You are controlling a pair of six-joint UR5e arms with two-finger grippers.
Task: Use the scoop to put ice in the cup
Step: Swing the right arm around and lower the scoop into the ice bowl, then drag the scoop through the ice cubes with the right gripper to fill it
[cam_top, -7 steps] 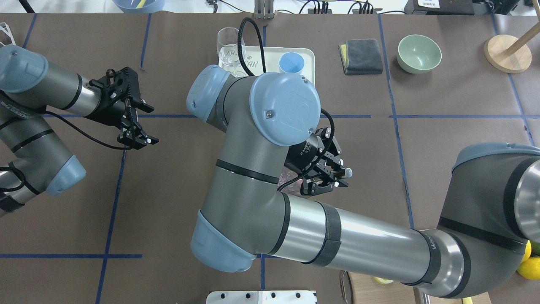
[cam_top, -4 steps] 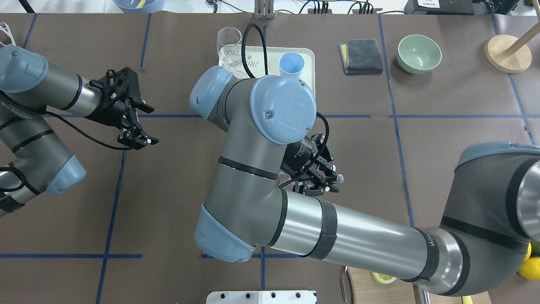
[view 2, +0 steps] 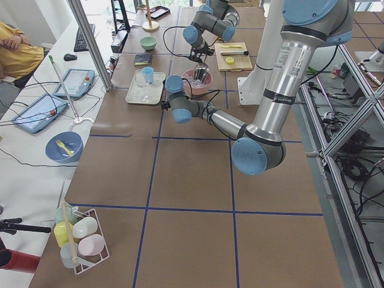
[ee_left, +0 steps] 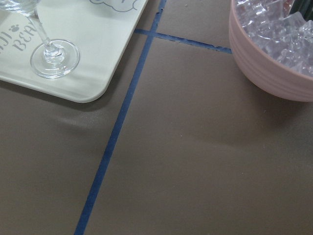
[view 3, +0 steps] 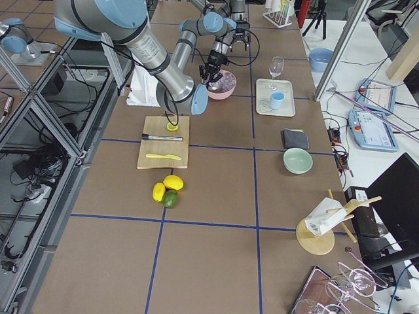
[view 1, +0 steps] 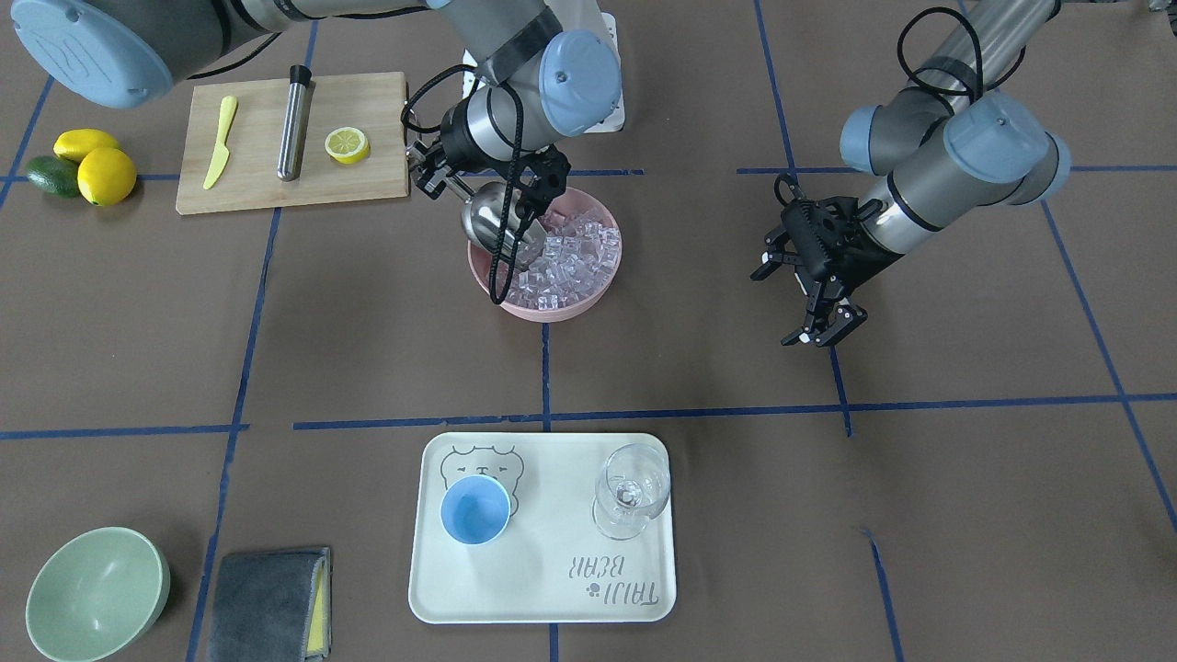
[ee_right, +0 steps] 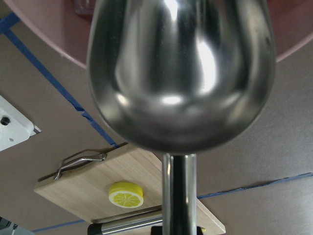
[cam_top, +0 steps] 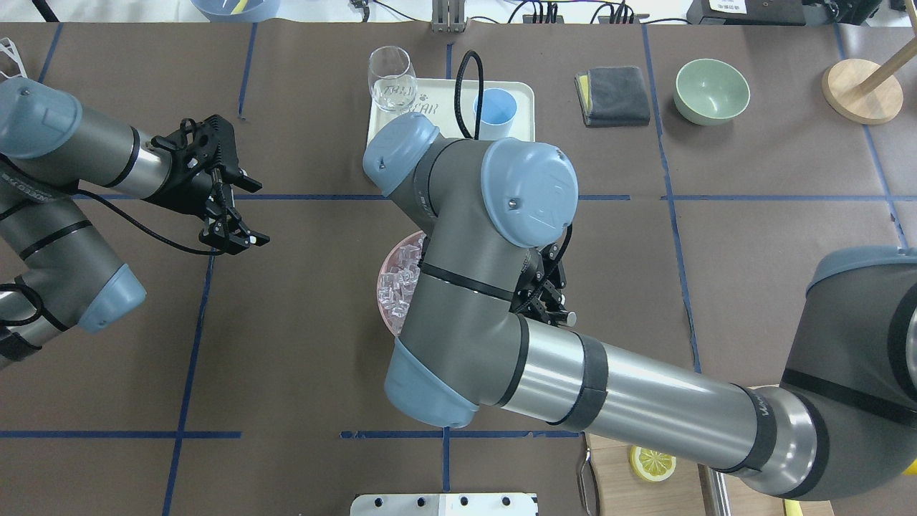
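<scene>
My right gripper (view 1: pixel 430 176) is shut on the thin rod handle of the steel scoop (view 1: pixel 493 217). The scoop's trough hangs tilted over the rim of the pink bowl (view 1: pixel 552 313), which is full of ice (view 1: pixel 572 257). In the right wrist view the scoop (ee_right: pixel 181 73) fills the frame from behind, so I cannot see inside it. The light-blue cup (view 1: pixel 475 511) stands upright on the cream tray (view 1: pixel 542 588), apart from the bowl, and also shows in the overhead view (cam_top: pixel 496 107). My left gripper (view 1: pixel 825 329) is open and empty, off to the side of the bowl.
A clear stemmed glass (view 1: pixel 631 490) stands on the tray beside the cup. A wooden board (view 1: pixel 267 193) holds a yellow knife, a steel cylinder (view 1: pixel 294 121) and a lemon half. Lemons and an avocado (view 1: pixel 78 165), a green bowl (view 1: pixel 97 593) and a grey cloth (view 1: pixel 267 602) lie at the edges.
My right arm's wrist and elbow have swung to the right in the overhead view, uncovering the left part of the pink bowl. The left arm has not moved.
</scene>
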